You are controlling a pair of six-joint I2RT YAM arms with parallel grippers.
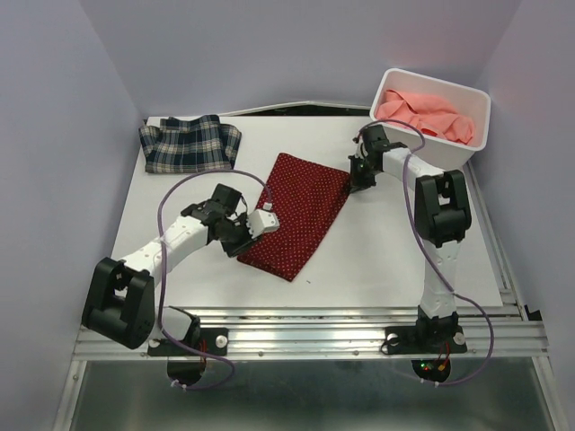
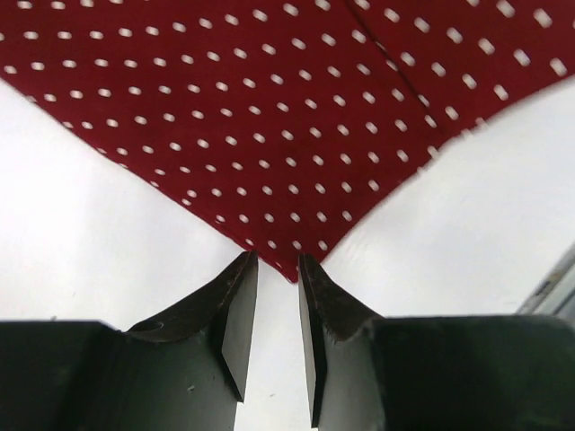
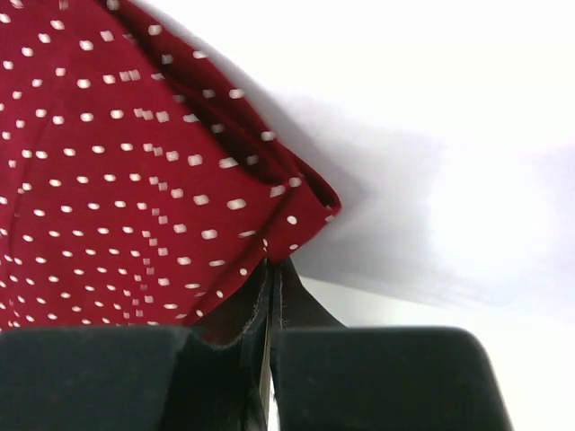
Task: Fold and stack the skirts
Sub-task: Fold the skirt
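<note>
Mid-table, the red dotted skirt [image 1: 301, 215] lies flat and slantwise on the white table [image 1: 386, 260], with the plaid skirt [image 1: 190, 144] folded at the far left corner and the pink skirt [image 1: 422, 115] heaped in the white bin [image 1: 429, 146] at far right. The right gripper [image 3: 269, 265] is clamped on the red skirt's far right corner, where the hem is bunched. The left gripper [image 2: 277, 260] stands at a near corner with its jaws narrowly apart, only the very tip of the cloth at their mouth and nothing pinched. The risk lies there: so thin a bite could slip free on the lift, leaving one arm to drag the skirt askew. The right's hold looks shallow too, close to the edge, and a tug from either side might pull it out, giving a crooked fold
</note>
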